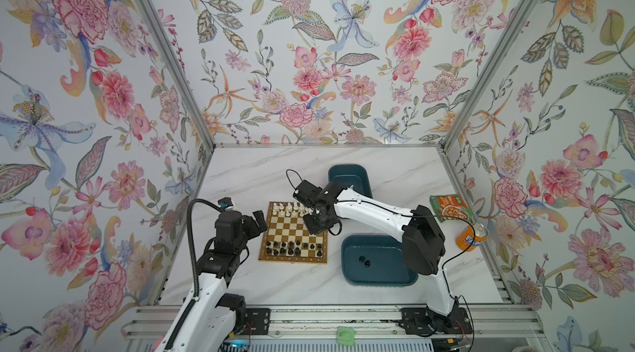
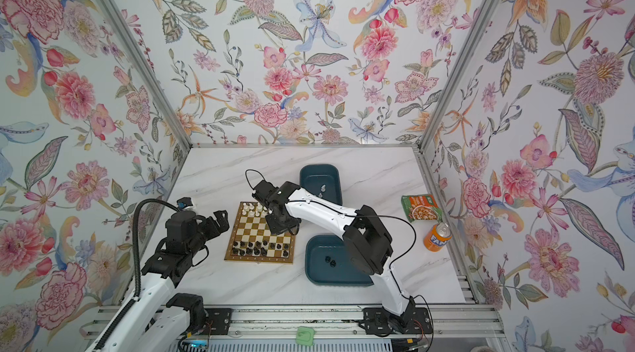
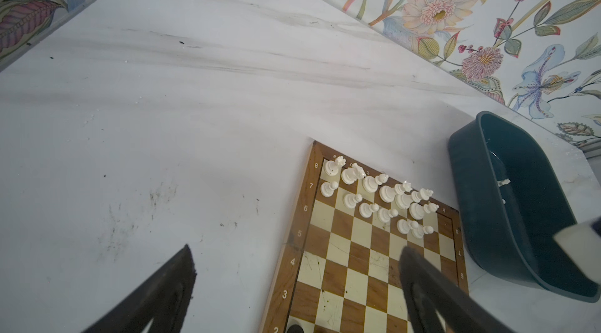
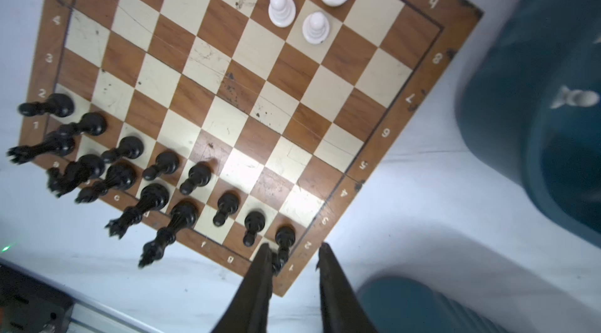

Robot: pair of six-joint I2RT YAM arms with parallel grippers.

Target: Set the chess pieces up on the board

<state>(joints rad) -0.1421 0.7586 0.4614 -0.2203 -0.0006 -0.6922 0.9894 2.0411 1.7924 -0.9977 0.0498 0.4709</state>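
Observation:
The board (image 1: 292, 230) (image 2: 256, 230) lies at mid table. White chess pieces (image 1: 288, 210) (image 3: 383, 198) fill much of its two far rows, and black chess pieces (image 1: 295, 248) (image 4: 156, 165) stand along its two near rows. My right gripper (image 1: 318, 226) (image 4: 294, 246) hangs over the board's right edge, open by a narrow gap with nothing between its fingers. A black pawn (image 4: 284, 237) stands just beyond one fingertip. Left of the board, my left gripper (image 1: 257, 221) (image 3: 296, 248) is wide open and holds nothing.
A teal tub (image 1: 348, 175) behind the board holds white pieces (image 2: 322, 190). A second teal tub (image 1: 378, 278) to the board's right holds two black pieces (image 1: 364, 261). An orange can (image 1: 469, 237) and a snack packet (image 1: 448, 207) sit by the right wall.

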